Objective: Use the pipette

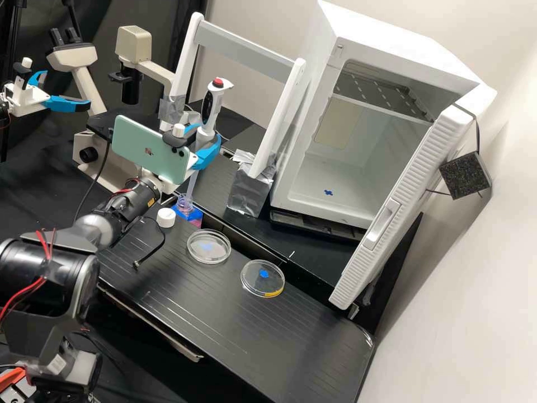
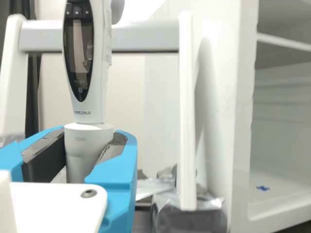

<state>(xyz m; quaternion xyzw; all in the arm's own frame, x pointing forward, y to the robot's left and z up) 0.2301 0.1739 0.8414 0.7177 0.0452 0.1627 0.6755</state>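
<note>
In the high view my gripper [image 1: 202,150] is shut on the white pipette [image 1: 208,124], just below its dark display. The pipette stands nearly upright, red button on top, and its tip reaches down to a small clear bottle [image 1: 185,202] at the bench edge; whether it touches the liquid I cannot tell. Seen from the wrist, the gripper [image 2: 92,150] has its blue fingers with dark pads around the lower body of the pipette [image 2: 89,114]. Two clear petri dishes, one [image 1: 208,246] nearer the bottle and another [image 1: 263,278] farther right, lie on the bench.
A white cap [image 1: 166,218] lies beside the bottle. Behind stand a white frame [image 1: 246,50] with foil-wrapped feet and a white incubator [image 1: 358,168], its door [image 1: 403,207] swung wide. A microscope [image 1: 134,50] is at the back left. A phone [image 1: 148,148] is mounted on the arm.
</note>
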